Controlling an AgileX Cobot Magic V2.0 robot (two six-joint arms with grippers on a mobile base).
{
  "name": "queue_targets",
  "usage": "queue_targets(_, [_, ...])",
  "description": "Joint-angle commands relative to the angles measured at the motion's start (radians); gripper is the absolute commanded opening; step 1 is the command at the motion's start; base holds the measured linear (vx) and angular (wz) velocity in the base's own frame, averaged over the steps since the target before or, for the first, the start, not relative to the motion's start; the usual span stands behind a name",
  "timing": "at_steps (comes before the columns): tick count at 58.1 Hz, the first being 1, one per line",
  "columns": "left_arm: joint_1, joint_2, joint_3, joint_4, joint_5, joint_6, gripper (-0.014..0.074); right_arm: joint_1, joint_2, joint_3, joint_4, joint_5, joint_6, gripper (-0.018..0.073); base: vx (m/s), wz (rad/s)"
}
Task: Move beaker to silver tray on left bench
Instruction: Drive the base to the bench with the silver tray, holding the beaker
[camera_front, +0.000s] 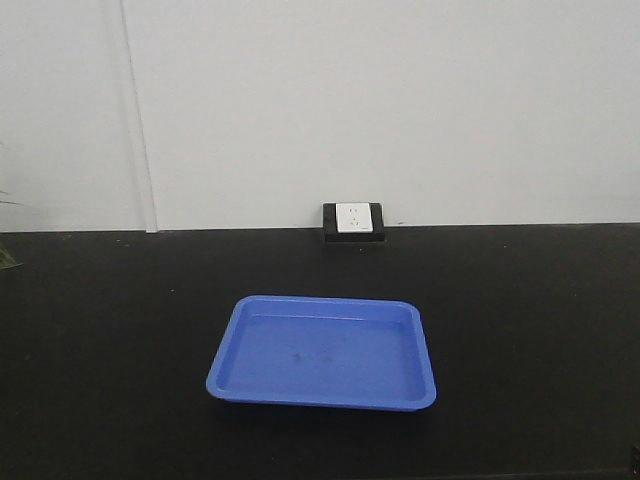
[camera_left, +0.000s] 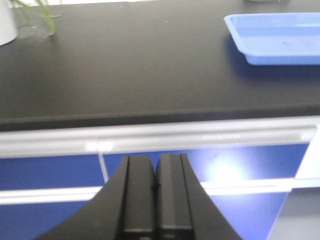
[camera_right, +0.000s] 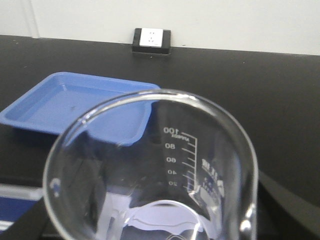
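Clear glass: the small graduated beaker (camera_right: 150, 170) sits upright at lower centre, clamped in your right end effector (camera_right: 150, 222). Your left end effector (camera_left: 156, 195) is pressed together, empty. No flat silver tray is in view; only a blue plastic tray (camera_right: 30, 117) shows, upper left.

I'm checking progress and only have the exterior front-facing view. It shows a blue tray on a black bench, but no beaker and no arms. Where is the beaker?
Observer: The right wrist view shows the beaker close up. The right gripper holds it, with its jaws on either side.
Operator: And the left arm?
Observer: The left gripper hangs in front of the bench edge, above the level of the worktop, with its jaws shut on nothing.
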Motion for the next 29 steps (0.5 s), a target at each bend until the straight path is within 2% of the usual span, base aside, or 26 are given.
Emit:
queue_targets(1, [-0.006, -0.016, 0.028, -0.002, -0.077, -0.001, 0.0001, 0.000, 0.000, -0.031, -0.026, -0.061, -0.009, -0.0006, -0.34, 0.15])
queue_targets(29, [-0.006, -0.016, 0.028, -0.002, -0.077, -0.001, 0.0001, 0.000, 0.000, -0.031, -0.026, -0.061, -0.009, -0.0006, -0.36, 0.16])
